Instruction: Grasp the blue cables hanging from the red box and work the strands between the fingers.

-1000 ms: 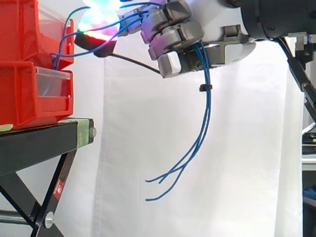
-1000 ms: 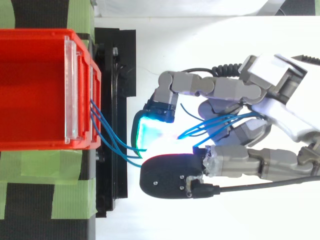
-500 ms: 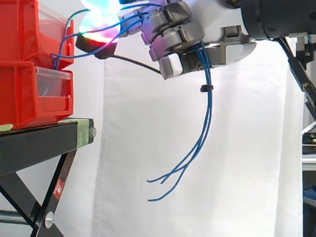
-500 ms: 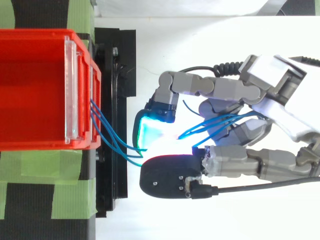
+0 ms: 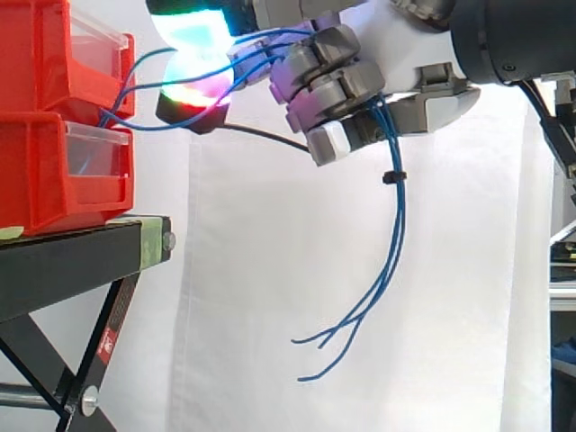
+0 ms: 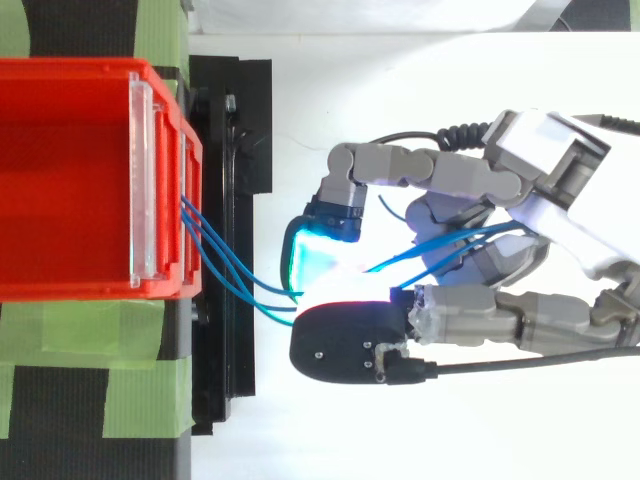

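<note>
Hand [image 5: 335, 85] backed off box [image 5: 54, 180] slightly, fingers curled round cables [image 5: 399, 216], prob. pinched btwn pads. Strands box→hand pulled tauter; loose ends hung below palm, swung w/ it. Grasp held, working strands underway.

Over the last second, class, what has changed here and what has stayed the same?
The hand, shut on the cables, drew a little away from the bins, pulling the strands straighter; the loose ends swung along. Grip, bins and stand stayed put.
</note>
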Controlling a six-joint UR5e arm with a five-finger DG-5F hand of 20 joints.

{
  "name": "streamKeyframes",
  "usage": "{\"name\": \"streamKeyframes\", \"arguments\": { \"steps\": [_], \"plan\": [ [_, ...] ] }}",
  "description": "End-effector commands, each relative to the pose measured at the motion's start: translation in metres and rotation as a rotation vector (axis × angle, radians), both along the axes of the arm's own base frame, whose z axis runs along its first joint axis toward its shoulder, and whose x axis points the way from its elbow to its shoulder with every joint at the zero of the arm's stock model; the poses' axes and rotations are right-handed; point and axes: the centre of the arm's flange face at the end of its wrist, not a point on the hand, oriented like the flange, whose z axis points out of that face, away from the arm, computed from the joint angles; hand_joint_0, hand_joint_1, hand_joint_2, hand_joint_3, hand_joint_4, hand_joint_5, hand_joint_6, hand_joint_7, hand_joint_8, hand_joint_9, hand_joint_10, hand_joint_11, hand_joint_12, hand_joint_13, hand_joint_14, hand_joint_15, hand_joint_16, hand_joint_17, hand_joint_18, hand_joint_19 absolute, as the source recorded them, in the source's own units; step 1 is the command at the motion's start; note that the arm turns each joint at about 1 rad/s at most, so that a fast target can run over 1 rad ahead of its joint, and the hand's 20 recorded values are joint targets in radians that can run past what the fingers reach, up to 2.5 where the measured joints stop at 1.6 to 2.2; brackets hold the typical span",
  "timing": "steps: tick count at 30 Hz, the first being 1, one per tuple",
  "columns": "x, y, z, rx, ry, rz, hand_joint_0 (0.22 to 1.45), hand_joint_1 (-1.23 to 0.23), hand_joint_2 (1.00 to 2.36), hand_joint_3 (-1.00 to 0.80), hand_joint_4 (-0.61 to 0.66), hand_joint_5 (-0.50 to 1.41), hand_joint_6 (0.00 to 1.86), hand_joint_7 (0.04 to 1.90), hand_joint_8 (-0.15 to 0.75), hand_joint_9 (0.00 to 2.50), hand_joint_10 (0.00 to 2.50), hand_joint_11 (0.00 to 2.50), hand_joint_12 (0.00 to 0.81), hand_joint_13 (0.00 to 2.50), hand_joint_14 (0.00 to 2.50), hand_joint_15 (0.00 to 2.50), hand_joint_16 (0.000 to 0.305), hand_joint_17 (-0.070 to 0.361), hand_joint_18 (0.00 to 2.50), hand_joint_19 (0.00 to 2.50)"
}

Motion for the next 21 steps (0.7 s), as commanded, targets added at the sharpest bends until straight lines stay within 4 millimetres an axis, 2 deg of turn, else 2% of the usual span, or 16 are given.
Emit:
{"name": "streamKeyframes", "arguments": {
  "steps": [1, 21],
  "plan": [
    [-0.0023, -0.0011, -0.0016, -0.01, 0.023, 0.0, 0.89, -0.58, 1.0, 0.15, 0.13, 0.43, 0.37, 1.46, 0.439, 1.05, 2.5, 2.5, 0.486, 1.47, 2.5, 1.59, 0.056, 0.125, 1.79, 0.83],
    [-0.0052, -0.0022, -0.0035, -0.023, 0.053, 0.001, 0.89, -0.56, 1.01, 0.18, 0.13, 0.41, 0.48, 1.41, 0.439, 1.05, 2.5, 2.5, 0.486, 1.47, 2.5, 1.59, 0.056, 0.125, 1.79, 0.83]
  ]
}}
